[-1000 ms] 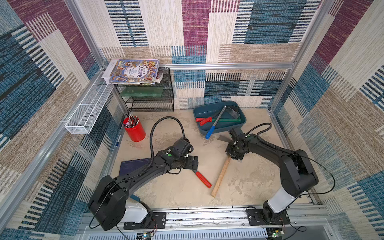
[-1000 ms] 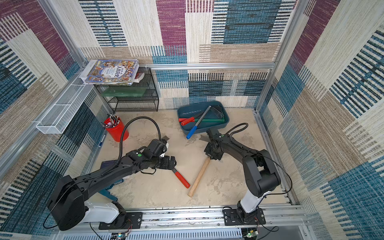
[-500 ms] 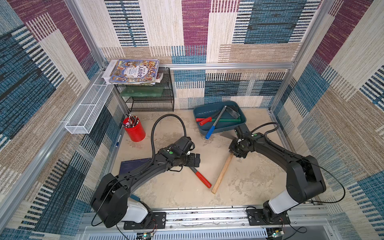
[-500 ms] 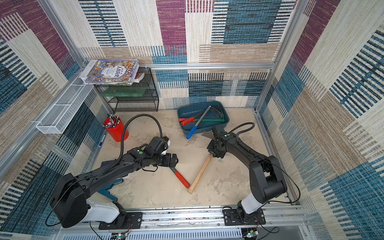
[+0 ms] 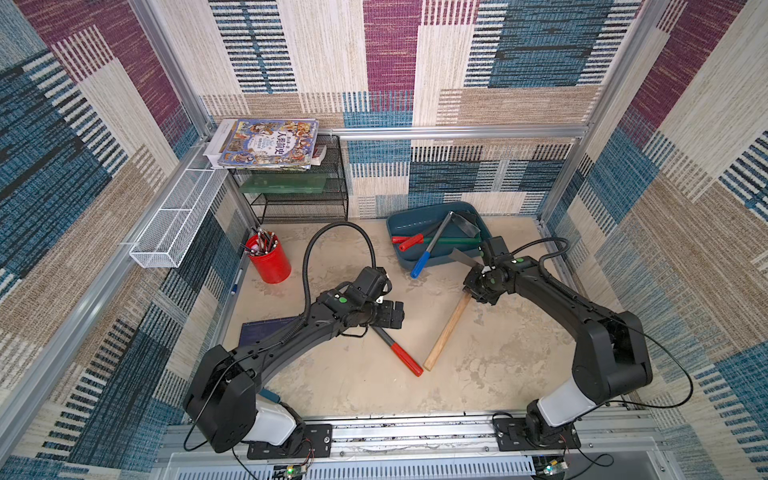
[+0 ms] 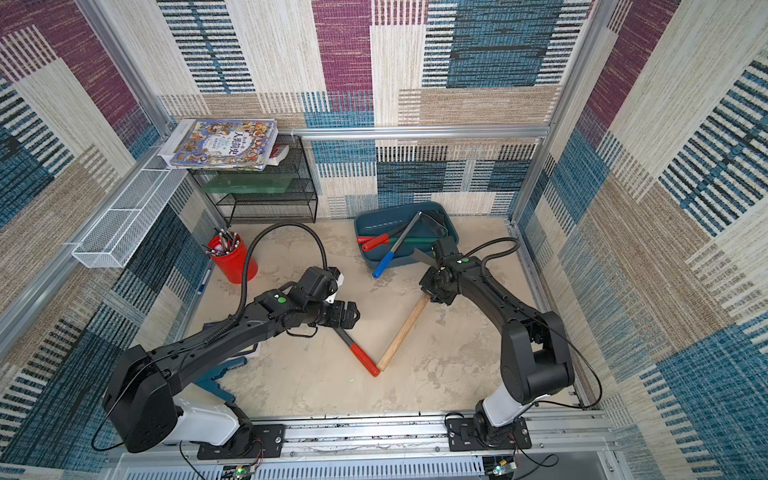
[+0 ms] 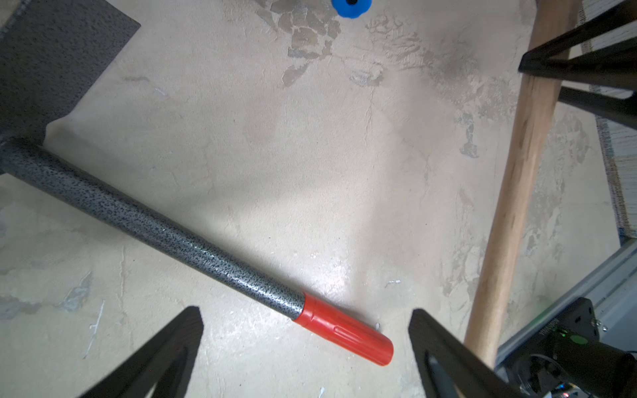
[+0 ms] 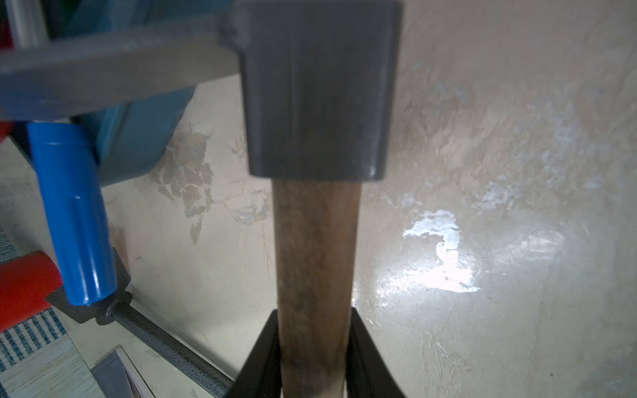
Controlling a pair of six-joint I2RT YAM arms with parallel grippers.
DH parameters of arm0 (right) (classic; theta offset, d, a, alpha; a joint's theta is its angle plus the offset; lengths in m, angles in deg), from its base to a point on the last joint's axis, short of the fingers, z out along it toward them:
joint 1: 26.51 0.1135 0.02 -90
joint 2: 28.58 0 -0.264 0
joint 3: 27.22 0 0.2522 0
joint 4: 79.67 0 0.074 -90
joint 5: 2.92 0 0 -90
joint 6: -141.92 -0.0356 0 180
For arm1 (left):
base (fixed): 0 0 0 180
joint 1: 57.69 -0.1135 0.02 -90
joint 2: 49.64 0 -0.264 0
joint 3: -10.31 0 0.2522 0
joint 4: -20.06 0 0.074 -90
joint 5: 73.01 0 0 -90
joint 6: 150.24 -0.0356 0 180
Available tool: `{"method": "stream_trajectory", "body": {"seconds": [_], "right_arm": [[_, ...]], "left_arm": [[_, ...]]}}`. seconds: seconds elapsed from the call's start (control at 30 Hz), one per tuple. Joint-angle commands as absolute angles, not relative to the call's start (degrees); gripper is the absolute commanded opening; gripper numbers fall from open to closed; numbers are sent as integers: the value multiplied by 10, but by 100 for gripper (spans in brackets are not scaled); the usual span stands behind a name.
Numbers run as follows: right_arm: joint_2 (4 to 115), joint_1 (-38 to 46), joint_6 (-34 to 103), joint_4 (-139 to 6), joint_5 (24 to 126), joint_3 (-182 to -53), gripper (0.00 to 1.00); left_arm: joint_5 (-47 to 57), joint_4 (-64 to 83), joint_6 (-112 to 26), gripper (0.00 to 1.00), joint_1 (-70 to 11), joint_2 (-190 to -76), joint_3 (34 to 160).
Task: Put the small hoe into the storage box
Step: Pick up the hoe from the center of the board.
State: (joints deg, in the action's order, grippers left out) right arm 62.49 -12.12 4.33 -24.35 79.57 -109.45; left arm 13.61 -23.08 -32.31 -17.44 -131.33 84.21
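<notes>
One small hoe point(image 5: 446, 332), wooden-handled, grey-bladed, gripped by right claw point(image 8: 314, 322)

The small hoe point(image 5: 446, 332) is held up before the storage box point(image 5: 415, 220), blade at its near rim, a shovel point(image 5: 399, 353) just left.

Robot lab cell: aluminium frame point(image 5: 457, 133)

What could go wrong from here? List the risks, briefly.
1. The right gripper grips the small hoe near its head, so the long handle could swing into the red-handled tool or the open left gripper over it.
2. The storage box is crowded; the blade may snag the blue-handled tool jutting over its rim.
</notes>
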Motion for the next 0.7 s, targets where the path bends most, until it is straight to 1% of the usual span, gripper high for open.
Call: {"method": "stream_trajectory", "body": {"seconds": [0.0, 0.23, 0.67], "right_arm": [[630, -131, 56, -260, 786, -1120, 0], [655, -167, 57, -267, 752, -1173, 0], [746, -197, 59, -259, 712, -1298, 0]], "left_arm": [[138, -244, -331, 97, -174, -1306, 840], [141, -250, -327, 97, -173, -1298, 837], [148, -266, -333, 97, -174, -1291, 837]]}}
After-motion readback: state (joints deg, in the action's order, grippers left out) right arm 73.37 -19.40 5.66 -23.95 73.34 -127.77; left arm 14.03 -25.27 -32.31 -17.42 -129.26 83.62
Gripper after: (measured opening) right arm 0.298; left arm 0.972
